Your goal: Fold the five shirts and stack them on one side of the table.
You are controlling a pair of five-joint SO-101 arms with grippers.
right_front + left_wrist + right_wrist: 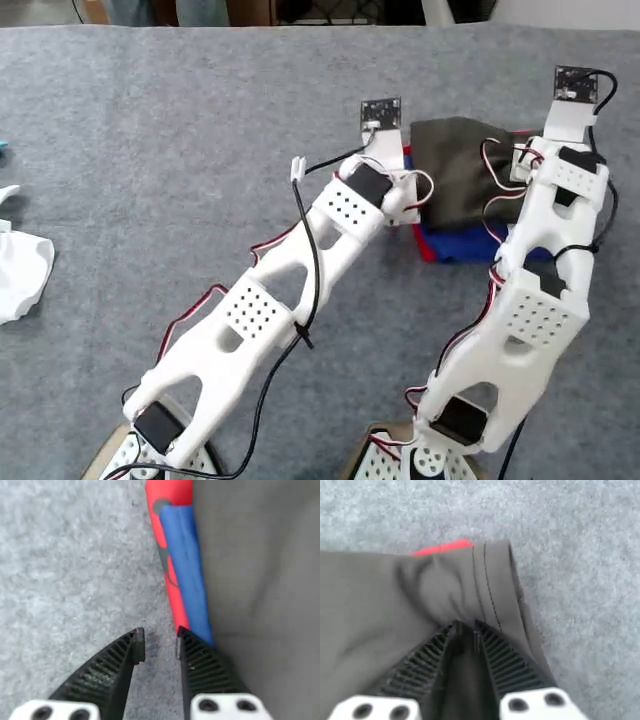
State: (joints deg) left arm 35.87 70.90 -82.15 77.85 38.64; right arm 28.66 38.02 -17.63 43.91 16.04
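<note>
From the high view we see a stack (462, 205) of folded shirts on the right half of the tabletop (180, 130), toward its far edge. A dark grey shirt (455, 170) lies on top, with a blue shirt (462, 246) under it. A red shirt (424, 247) shows as a thin strip along the side that faces the left arm. Both arms reach to the stack, but from above their wrists cover the fingers.

The wrist views fill that in for us. In the left wrist view the left gripper (159, 644) is a little open, and we see nothing but grey tabletop between its tips. One tip lies just beside the red and blue edges at the side of the stack, and the other is over the tabletop. In the right wrist view the right gripper (466, 626) is closed on a fold of the dark grey shirt near its stitched hem. A sliver of red peeks out past that shirt's far edge.

The high view adds a crumpled white shirt (22, 272) at the left edge of the picture, well apart from the stack. A wide stretch of tabletop lies between them, and a narrower band runs between the stack and the tabletop's far edge.
</note>
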